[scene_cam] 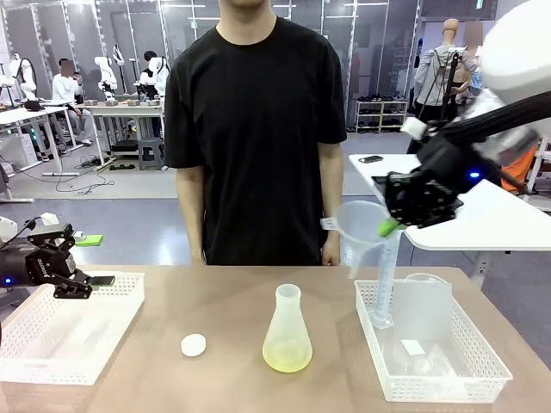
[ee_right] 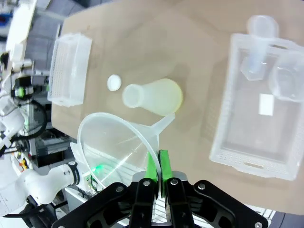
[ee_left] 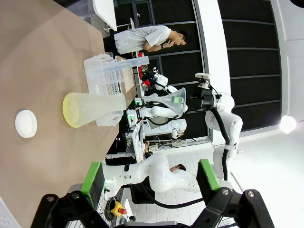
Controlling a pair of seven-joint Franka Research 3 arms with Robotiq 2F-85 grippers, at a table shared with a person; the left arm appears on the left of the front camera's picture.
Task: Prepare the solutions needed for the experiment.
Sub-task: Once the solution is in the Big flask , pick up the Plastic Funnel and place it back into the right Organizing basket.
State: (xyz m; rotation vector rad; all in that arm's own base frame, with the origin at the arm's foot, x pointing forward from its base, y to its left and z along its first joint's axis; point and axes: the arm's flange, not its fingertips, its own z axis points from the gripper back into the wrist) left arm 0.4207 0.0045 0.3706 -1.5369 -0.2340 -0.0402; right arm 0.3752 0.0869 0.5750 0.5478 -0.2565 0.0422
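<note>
A frosted conical flask (scene_cam: 287,331) stands open at the table's middle, with the pale yellow solutions (scene_cam: 287,355) as a shallow layer in its bottom. My right gripper (scene_cam: 392,225) hangs high above the right basket, shut on the rim of a clear plastic funnel (scene_cam: 362,225). In the right wrist view its green pads (ee_right: 151,166) pinch the funnel (ee_right: 118,147), whose spout points toward the flask (ee_right: 152,97) below. My left gripper (scene_cam: 99,281) hovers open and empty over the left basket. The left wrist view shows its fingers (ee_left: 92,178) spread, the flask (ee_left: 95,109) farther off.
A white round cap (scene_cam: 193,345) lies left of the flask. One white basket (scene_cam: 69,327) sits at the left. Another basket (scene_cam: 430,379) at the right holds a graduated cylinder (scene_cam: 387,275) and a beaker (scene_cam: 422,305). A person in black (scene_cam: 258,129) stands at the far edge.
</note>
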